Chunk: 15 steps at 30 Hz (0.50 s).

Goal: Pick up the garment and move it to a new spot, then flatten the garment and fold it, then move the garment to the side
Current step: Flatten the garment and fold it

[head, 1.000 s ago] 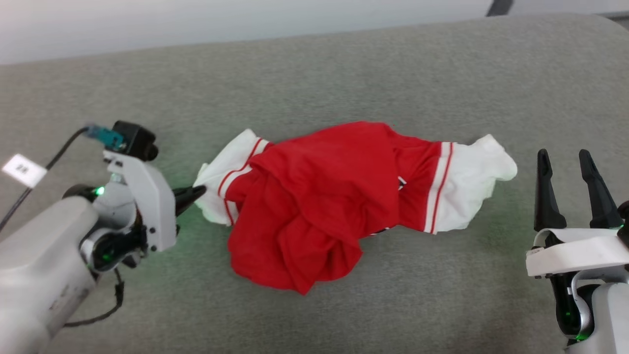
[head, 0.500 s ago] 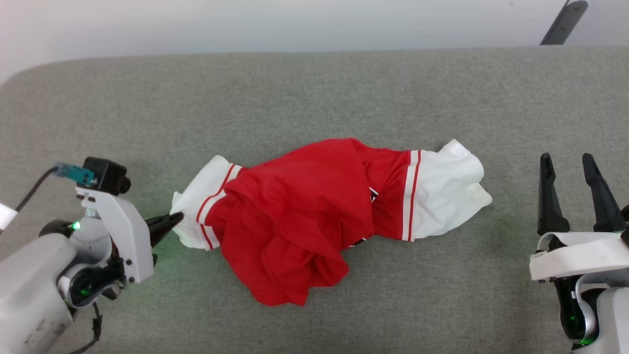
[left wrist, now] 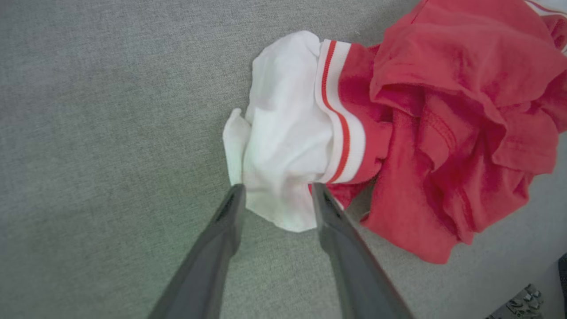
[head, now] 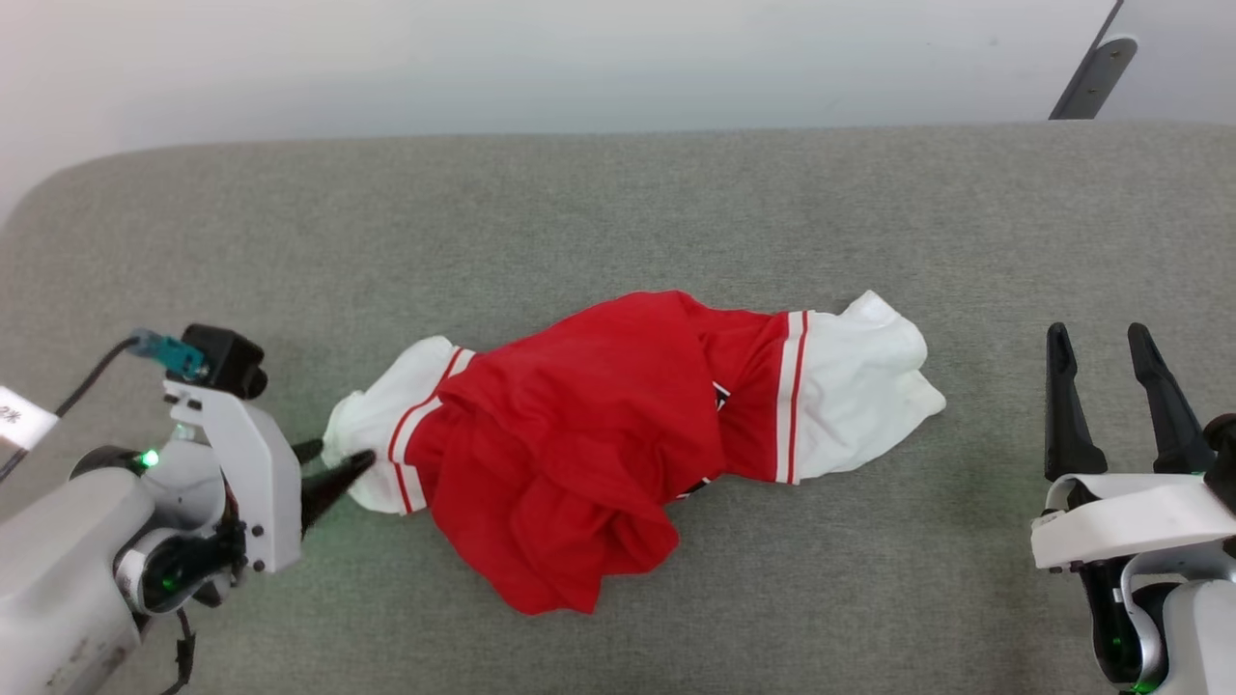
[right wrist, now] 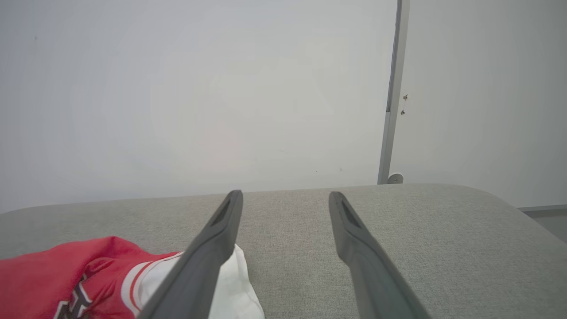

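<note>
Right, status. My left gripper (head: pixel 340 452) sits low at the left of the grey padded surface (head: pixel 618 212), tips aimed at the garment (head: pixel 579 454). Its jaws are apart. In the left wrist view the end of the near white sleeve (left wrist: pixel 283 146) lies between my two fingers (left wrist: pixel 221 239), with the cloth edge at or just beside both tips. I can't tell whether either tip presses it. It isn't pinched as far as I can see, and the sleeve rests flat on the surface.

The garment is in the middle of the surface, crumpled and lying crosswise. The red body is bunched and folded over itself, with a lobe hanging toward me. One white sleeve is at each end, each joined to the red by red-and-white stripe trim (head: pixel 787 396). The far white sleeve (head: pixel 864 386) points toward my right side. A bit of the black lettering (right wrist: pixel 73 301) with its white outline shows in the right wrist view, mostly buried in folds and unreadable.

My right gripper (head: pixel 1098 333) is at the lower right, well apart from the cloth. Its fingers are upright and spread wide, with nothing between them. In its own wrist view the far sleeve sits behind the left finger, with bare surface ahead.

A pale wall (head: pixel 579 58) stands behind the surface, and a dark slanted post (head: pixel 1086 77) is at the upper right.
</note>
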Motion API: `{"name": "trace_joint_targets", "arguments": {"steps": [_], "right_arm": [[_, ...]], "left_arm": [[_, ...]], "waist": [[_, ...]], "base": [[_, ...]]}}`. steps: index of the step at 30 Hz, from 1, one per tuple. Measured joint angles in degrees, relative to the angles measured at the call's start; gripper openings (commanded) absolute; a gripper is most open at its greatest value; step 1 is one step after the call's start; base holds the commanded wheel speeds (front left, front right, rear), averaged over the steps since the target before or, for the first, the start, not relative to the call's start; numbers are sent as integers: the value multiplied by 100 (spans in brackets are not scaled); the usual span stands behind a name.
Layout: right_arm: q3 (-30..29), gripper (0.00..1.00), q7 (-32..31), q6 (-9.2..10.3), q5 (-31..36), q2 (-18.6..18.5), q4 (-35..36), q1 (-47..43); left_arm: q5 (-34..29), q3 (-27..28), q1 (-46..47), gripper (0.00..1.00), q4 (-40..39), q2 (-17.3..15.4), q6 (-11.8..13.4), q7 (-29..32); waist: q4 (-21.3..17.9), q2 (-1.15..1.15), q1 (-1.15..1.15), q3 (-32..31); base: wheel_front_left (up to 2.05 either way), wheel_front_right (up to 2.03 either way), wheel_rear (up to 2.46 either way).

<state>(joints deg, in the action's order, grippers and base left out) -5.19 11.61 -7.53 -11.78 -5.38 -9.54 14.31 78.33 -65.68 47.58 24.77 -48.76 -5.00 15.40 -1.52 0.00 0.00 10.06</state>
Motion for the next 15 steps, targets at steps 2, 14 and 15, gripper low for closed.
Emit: {"name": "trace_joint_targets", "arguments": {"steps": [2, 14, 15], "right_arm": [[13, 100, -2, 0, -10, 2, -1, -15], [63, 100, 26, 0, -33, 32, -33, -94], [78, 100, 42, 0, -43, 36, -37, -93]], "left_arm": [[-5, -9, 31, 100, -74, -35, 76, 118], [127, -94, 634, 100, -1077, 85, 714, 1285], [125, -121, 648, 100, -1080, 113, 761, 1351]], "waist": [[-31, 0, 0, -18], [-260, 0, 0, -89], [-283, 0, 0, -84]], "base": [[0, 0, 0], [0, 0, 0], [0, 0, 0]]}}
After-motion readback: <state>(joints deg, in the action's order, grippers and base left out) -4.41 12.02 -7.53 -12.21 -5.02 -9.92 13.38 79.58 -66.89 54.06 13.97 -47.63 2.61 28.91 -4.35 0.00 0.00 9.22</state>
